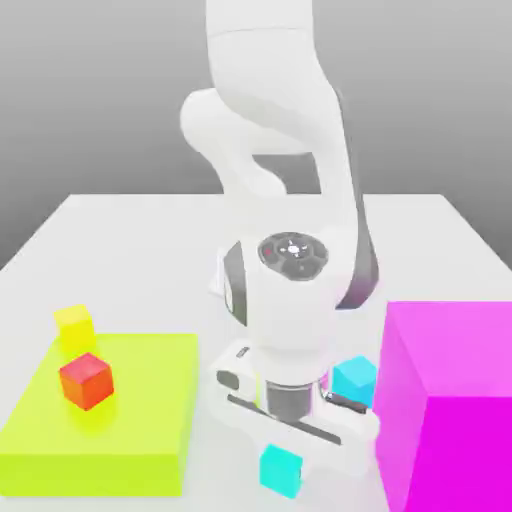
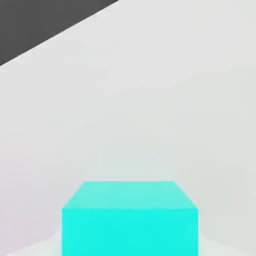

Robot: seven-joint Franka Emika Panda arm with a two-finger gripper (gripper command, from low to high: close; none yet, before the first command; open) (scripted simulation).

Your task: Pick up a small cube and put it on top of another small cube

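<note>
One of two small cyan cubes lies on the white table. One small cube is held between the fingers of my downward-pointing gripper, whose white hand hovers just above it. The same cube looms large and close in the hand view, held between my fingers. The other small cube stands behind the hand, next to the magenta block.
A big magenta block rises at the exterior view's right, close to the hand. A flat lime-green slab lies at the left with a small red cube on it and a small yellow cube at its far corner.
</note>
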